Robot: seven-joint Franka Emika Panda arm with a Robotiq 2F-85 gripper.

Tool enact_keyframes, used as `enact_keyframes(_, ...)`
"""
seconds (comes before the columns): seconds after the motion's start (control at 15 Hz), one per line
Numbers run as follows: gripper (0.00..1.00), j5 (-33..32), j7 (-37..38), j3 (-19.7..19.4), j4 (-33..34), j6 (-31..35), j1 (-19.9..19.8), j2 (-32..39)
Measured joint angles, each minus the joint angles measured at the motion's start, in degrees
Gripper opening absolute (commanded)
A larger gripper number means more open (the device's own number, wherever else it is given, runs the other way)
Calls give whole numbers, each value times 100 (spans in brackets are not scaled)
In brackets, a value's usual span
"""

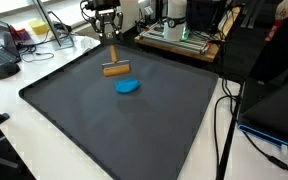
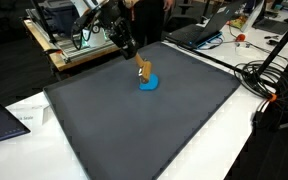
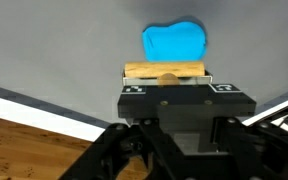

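Wood, likely stiff and light: wooden tool [image 1: 115, 69] lifted above the grey mat [image 1: 104, 130] over the blue lump [image 1: 128, 86], gripper [image 1: 110, 40] jaws clamped on its upright handle, the 1 sensible place to hold.

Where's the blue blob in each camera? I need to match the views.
In an exterior view: the blue blob lies upper centre on the gray mat, just below the wooden roller.
In an exterior view: upper centre, right under the roller.
Wrist view: top centre, just beyond the roller.
Shared landmark: the wooden roller over the blob.
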Motion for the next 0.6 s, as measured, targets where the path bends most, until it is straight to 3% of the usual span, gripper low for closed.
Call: enact_keyframes(0.6,22,862,-875,-21,-182,80,121,-36)
